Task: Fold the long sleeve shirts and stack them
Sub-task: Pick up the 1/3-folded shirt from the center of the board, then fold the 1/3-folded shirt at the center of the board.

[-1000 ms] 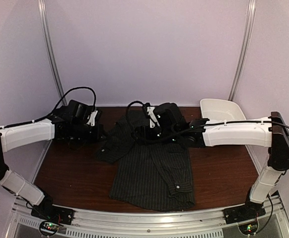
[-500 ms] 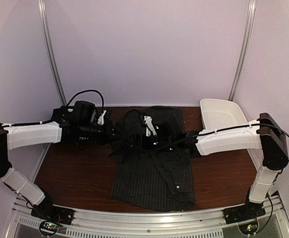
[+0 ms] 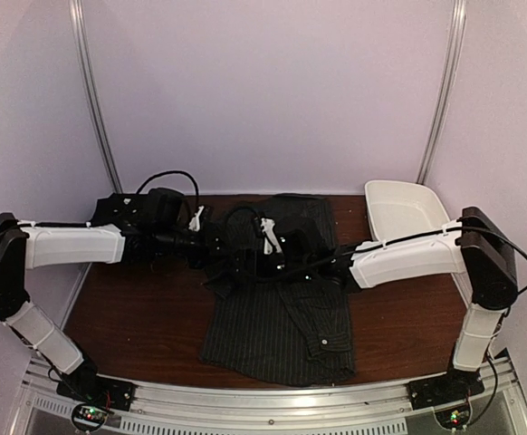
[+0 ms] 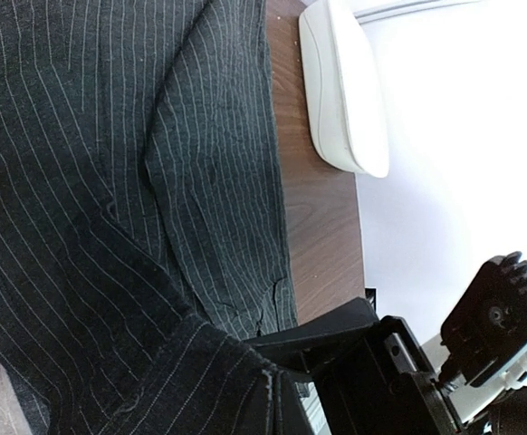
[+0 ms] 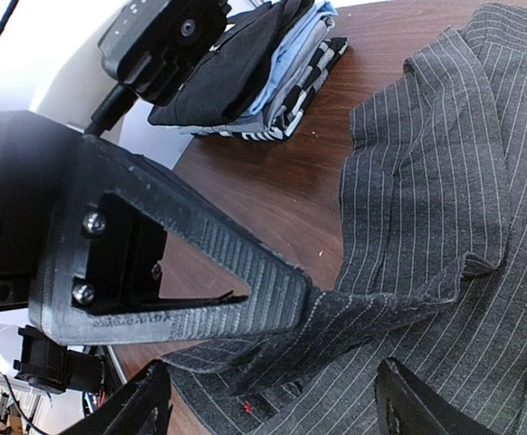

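Robot test cell in a lab, set up for handling cloth

Plain pale walls (image 3: 263,91) close in a small booth, framed by bare metal uprights (image 3: 96,100); a left arm (image 3: 73,245) and a right arm (image 3: 408,258), white-shelled with black joints, are bolted to an aluminium rail (image 3: 263,399) at the near edge of a brown wooden table (image 3: 146,317); loose black cables (image 3: 168,177) loop over the wrists; small lights glow on an open circuit board (image 3: 89,415) at the left base; a pinstriped shirt (image 3: 282,326), a white tub (image 3: 404,208) and a stack of folded clothes (image 5: 263,63) serve as test props.
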`<state>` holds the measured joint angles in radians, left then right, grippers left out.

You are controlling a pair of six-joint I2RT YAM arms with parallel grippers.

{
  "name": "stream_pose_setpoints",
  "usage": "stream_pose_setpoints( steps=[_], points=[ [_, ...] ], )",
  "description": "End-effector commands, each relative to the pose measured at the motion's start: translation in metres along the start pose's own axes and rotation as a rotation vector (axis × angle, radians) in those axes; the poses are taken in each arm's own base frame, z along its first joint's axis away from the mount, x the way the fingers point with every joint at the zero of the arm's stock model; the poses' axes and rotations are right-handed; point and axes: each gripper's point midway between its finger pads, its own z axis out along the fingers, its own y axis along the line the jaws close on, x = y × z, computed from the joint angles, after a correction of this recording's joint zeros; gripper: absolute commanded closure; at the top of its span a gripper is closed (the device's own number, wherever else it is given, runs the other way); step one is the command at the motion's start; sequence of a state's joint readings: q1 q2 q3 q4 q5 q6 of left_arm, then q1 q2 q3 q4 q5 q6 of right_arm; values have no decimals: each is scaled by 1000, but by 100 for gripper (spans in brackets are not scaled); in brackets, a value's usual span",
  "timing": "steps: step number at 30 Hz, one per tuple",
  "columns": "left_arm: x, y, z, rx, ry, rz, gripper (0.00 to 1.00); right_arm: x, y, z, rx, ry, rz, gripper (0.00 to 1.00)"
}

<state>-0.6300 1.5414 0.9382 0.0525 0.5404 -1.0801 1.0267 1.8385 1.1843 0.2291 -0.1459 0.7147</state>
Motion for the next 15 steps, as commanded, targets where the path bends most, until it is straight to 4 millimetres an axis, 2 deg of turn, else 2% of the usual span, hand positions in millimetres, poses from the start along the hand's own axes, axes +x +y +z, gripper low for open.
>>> stream_pose_setpoints(
  steps=[1,5,11,13,15],
  points=[
    [-10,-28,3,78,-23,33,100,0,-5,4,27,-28,10,22],
    [-6,-30,7,81,-8,32,100,-3,-4,7,27,-40,12,22],
    [-7,-36,9,91,-6,39,100,3,-15,13,62,-32,26,26],
    [-8,-37,9,89,-9,41,100,5,-21,13,89,-32,26,31],
    [-8,-35,9,77,-13,48,100,6,-26,12,103,-33,28,41]
  ],
)
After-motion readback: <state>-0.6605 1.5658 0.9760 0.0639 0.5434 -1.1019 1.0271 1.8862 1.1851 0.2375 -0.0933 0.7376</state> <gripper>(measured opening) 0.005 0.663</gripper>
